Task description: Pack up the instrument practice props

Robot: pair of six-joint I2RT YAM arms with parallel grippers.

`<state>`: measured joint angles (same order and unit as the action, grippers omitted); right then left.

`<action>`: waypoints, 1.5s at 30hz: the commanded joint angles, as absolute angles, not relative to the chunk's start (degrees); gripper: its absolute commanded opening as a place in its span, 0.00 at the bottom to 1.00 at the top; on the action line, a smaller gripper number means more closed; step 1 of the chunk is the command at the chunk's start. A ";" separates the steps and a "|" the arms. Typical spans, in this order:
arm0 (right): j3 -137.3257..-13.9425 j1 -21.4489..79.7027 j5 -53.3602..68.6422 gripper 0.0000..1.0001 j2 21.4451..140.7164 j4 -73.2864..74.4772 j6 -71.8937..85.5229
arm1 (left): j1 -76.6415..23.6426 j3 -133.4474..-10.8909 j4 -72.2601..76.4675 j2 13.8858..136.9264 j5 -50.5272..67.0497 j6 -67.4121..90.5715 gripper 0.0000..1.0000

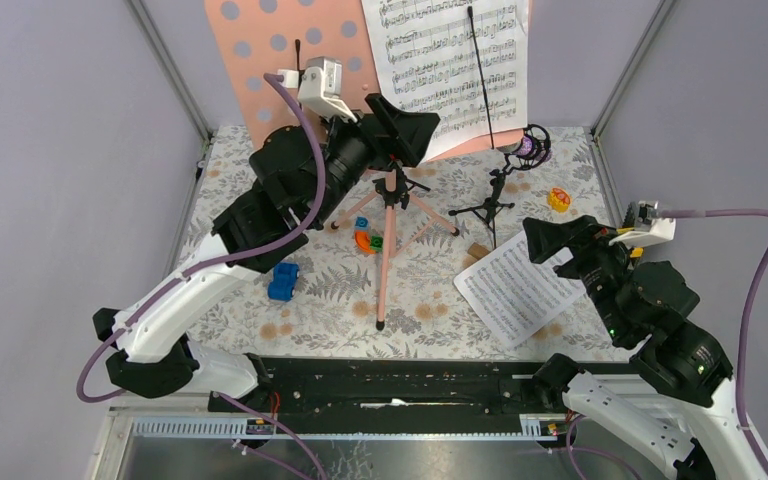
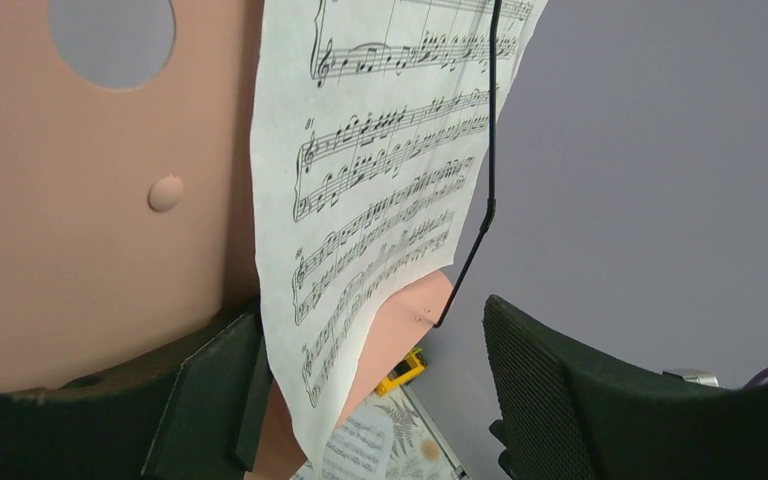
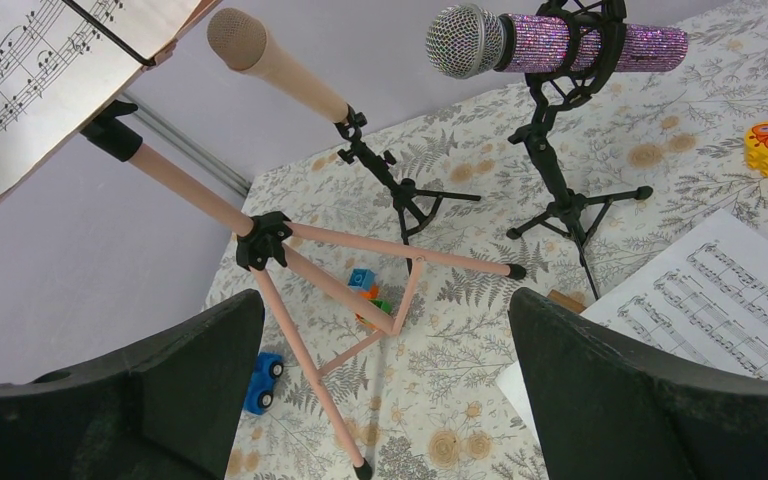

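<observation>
The salmon-pink perforated rack (image 1: 260, 60) stands at the back on pink tripod legs (image 1: 388, 250). A white sheet-music page (image 1: 450, 70) rests on it under a black wire clip. My left gripper (image 1: 400, 130) is raised at the rack's lower edge. In the left wrist view it (image 2: 375, 400) is open, with the page's lower corner (image 2: 360, 250) hanging between the fingers. A second page (image 1: 520, 290) lies flat at the right. My right gripper (image 1: 550, 240) is open and empty above its far edge. The pink microphone (image 3: 280, 65) and the purple glitter microphone (image 3: 570, 42) sit on black stands.
A blue toy car (image 1: 283, 280) lies left of the tripod. Coloured blocks (image 1: 367, 240) lie between its legs. A yellow and orange toy (image 1: 558, 198) is at the back right. A small wooden block (image 1: 477, 250) lies by the flat page. Grey walls enclose the floral table.
</observation>
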<state>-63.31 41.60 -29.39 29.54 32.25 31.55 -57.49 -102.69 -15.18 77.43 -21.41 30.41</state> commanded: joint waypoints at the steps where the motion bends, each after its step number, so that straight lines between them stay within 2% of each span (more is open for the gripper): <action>1: -63.02 41.40 -30.84 1.00 28.91 30.16 31.45 | -57.69 -103.01 -8.62 77.17 -21.03 26.72 0.76; 11: -65.95 41.43 -28.41 1.00 31.64 29.56 24.91 | -57.59 -103.42 -3.16 78.40 -21.01 21.69 0.65; 19: -74.21 41.45 -16.55 0.99 37.35 27.00 14.85 | -57.62 -103.71 -0.57 79.42 -22.09 19.03 0.54; 24: -83.37 41.40 -10.63 0.99 44.13 27.02 8.01 | -57.58 -103.29 -0.18 79.70 -22.53 18.59 0.40; 31: -99.11 41.40 -10.55 0.94 56.91 30.63 4.10 | -57.57 -102.40 -0.18 79.16 -23.28 18.12 0.20; 38: -117.15 41.40 -8.21 0.94 71.24 35.67 2.19 | -57.62 -102.04 -0.18 78.75 -23.63 17.93 0.11; 45: -128.28 41.28 -14.19 0.81 80.05 37.66 1.16 | -57.57 -102.17 -0.72 78.33 -24.59 18.52 0.05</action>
